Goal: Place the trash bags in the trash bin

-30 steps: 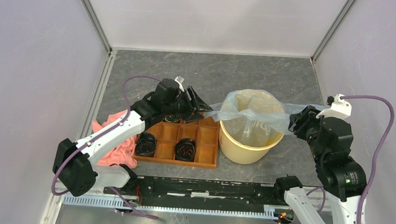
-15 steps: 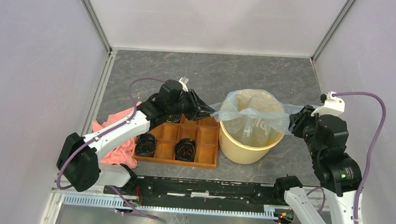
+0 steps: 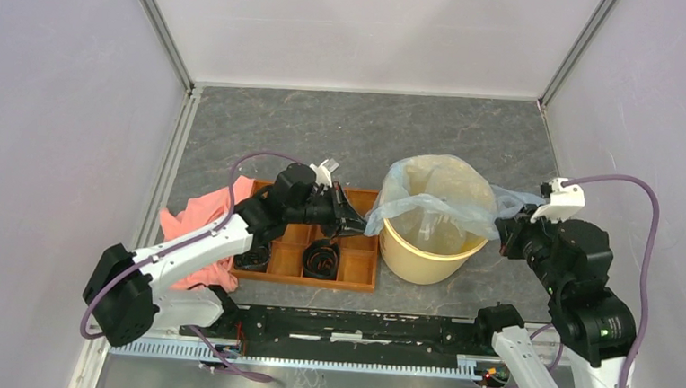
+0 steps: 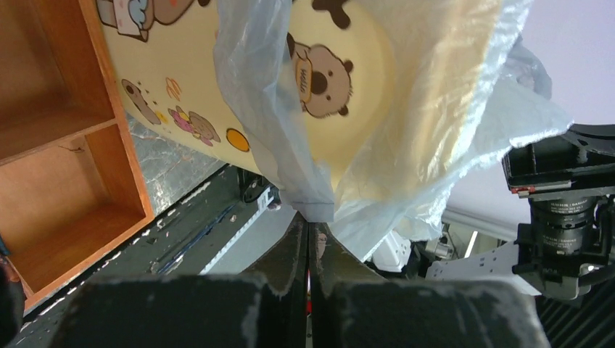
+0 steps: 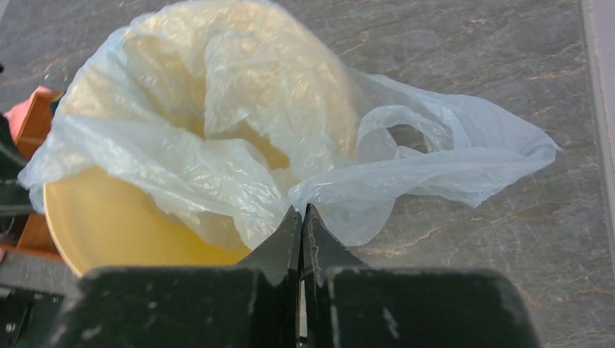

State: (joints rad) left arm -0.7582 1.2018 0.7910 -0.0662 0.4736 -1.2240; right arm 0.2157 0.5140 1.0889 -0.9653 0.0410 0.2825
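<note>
Trash bag (image 3: 434,195): it is spread over the mouth of the trash bin (image 3: 416,257). Part of the film sags down inside the bin, and its edges spill over the rolled rim on both sides.
Bag's look: thin, pale-blue, see-through film, wrinkled and glossy. The yellow of the bin shows through it. A loose flap with a handle-like loop trails off the bin's right side towards the grey table (image 3: 325,130).
Trash bin: round, pale yellow, tapered, and standing upright just right of the tray. The left wrist view shows cartoon bears printed on its wall (image 4: 370,65). Only the bag is visible inside.
Left gripper (image 3: 356,224): it sits at the bin's left side, over the tray's right end. Its fingers are pressed together on a folded corner of the bag (image 4: 464,116) that hangs down the outside wall.
Right gripper (image 3: 502,232): it is just right of the bin, low beside the rim. Its fingers (image 5: 279,243) are closed, pinching a tuck of film (image 5: 239,130) where the flap meets the bin (image 5: 109,225).
Tray (image 3: 353,271): orange-brown, divided into compartments, and just beside the bin's left. One black coiled item (image 3: 322,257) lies in a front-row cell and another (image 3: 252,253) in the cell at the left end. The cells nearest the bin look bare.
Cloth (image 3: 196,216): salmon-pink and crumpled, lying at the tray's left end under the left arm.
</note>
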